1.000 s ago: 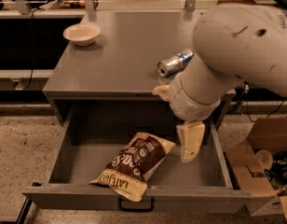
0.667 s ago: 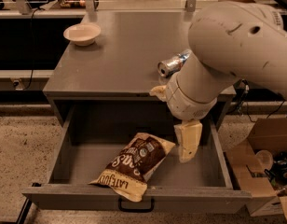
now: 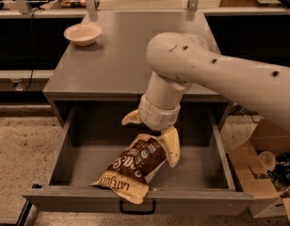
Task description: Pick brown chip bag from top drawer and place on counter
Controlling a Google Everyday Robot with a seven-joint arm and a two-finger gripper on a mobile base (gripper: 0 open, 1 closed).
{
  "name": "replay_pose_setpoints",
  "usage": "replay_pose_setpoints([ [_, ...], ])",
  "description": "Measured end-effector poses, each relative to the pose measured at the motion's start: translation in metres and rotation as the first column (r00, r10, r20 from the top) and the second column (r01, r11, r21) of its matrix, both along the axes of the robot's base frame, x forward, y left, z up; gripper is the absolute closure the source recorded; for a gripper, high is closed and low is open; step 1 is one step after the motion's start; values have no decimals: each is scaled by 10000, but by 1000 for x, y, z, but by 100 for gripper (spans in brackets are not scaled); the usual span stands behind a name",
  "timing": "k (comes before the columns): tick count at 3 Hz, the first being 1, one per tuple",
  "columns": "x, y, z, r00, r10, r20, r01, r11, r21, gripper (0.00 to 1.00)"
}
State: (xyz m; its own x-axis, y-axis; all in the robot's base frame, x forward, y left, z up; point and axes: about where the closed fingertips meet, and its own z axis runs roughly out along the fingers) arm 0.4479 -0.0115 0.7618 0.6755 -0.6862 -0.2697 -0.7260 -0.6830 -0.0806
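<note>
The bag (image 3: 133, 166) lies in the open drawer (image 3: 84, 161), slanted, with its near end resting on the front wall just above the handle and its far end pointing toward the middle.

In the one view, the change is in the arm. A second ago the claw (image 3: 152, 134) hung to the right of the bag, over bare drawer bottom. Now it has swung left and sits over the bag's far end. Its fingers are spread wide, one on the far-left side and one (image 3: 172, 147) on the right, against the bag's far right corner. Nothing is gripped yet, and the bag itself has not shifted. I judge this the line-up for the grasp: the claw next needs to drop and close on the crinkly far end.

The desk (image 3: 116, 60) above the drawer is flat grey metal. A pale bowl (image 3: 83, 33) stands at its far left corner, well apart from the arm. Behind runs a long shelf (image 3: 135, 11) with metal posts. On the speckled floor (image 3: 22, 145) to the right sits an open cardboard box (image 3: 251, 173).
</note>
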Motion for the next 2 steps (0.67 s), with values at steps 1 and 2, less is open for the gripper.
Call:
replay_pose_setpoints([
  [1, -4, 9, -65, 9688, 2325, -861, -2349, 9718, -190, 1],
  [2, -6, 7, -95, 9421, 3224, -918, -3290, 9418, -687, 23],
])
